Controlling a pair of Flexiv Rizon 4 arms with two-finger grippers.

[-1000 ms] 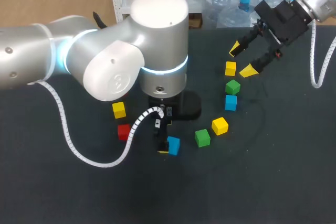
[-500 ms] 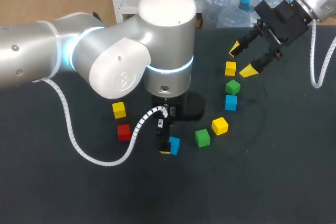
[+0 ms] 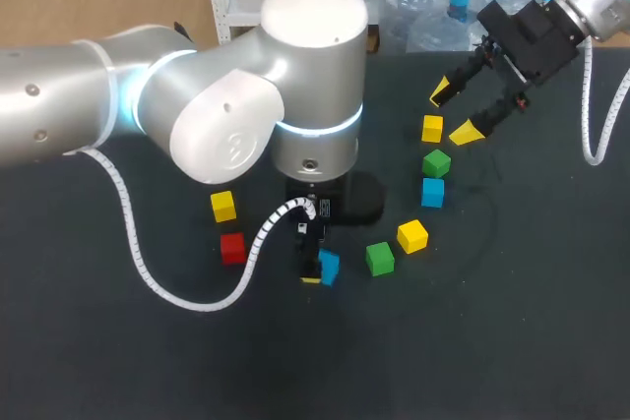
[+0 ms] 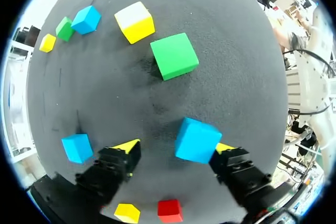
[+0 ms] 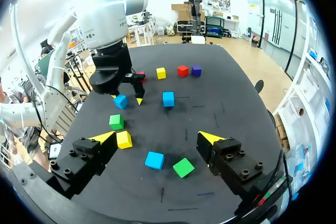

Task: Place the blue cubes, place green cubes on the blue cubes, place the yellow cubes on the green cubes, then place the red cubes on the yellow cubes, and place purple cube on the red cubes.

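Left gripper [image 4: 176, 146] spread, near the middle; a blue cube [image 4: 197, 140] sits between its fingers, touching only one. Right gripper [image 3: 453, 113] hangs wide at far right, near a yellow cube [image 3: 432, 128].

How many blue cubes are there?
3. One blue cube touches a finger of the left gripper; another, hidden from the head view, sits beside it; the third lies by a green cube.

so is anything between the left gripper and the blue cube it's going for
Nothing visible. The blue cube sits between the left gripper's open fingers, close against one of them, with a clear gap to the other.
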